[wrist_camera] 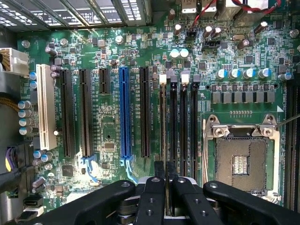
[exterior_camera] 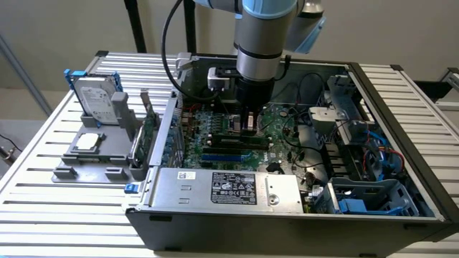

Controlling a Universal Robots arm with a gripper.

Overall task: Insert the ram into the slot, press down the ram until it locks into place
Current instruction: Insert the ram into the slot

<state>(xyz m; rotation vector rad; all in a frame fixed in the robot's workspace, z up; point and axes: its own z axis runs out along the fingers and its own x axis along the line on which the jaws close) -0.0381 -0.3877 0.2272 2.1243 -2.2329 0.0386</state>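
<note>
Open computer case (exterior_camera: 287,228) on a slatted metal worktop (exterior_camera: 43,177). The arm comes down from 12 o'clock into the middle of the case.

Tool (exterior_camera: 249,126) is low over the motherboard (exterior_camera: 215,126), just above the row of long black sockets.

Wrist view: the tool (wrist_camera: 165,165) has its fingers (wrist_camera: 159,176) drawn almost together, with only a thin slit between them. They pinch the ram (wrist_camera: 163,136). It is seen edge-on as a narrow strip running from the fingertips along the first memory slot, the one beside the black expansion sockets. Three more memory slots (wrist_camera: 185,122) lie between it and the bare CPU socket (wrist_camera: 241,164). Cannot tell whether the ram is seated or just above the slot.

A blue expansion socket (wrist_camera: 124,112) is two sockets away on the ram's other side.

Exterior view: at 9 o'clock of the case is a grey fixture (exterior_camera: 90,156). It holds a hard drive (exterior_camera: 97,102) and an upright green card (exterior_camera: 148,134). The power supply (exterior_camera: 229,188) is at 6 o'clock inside the case.
</note>
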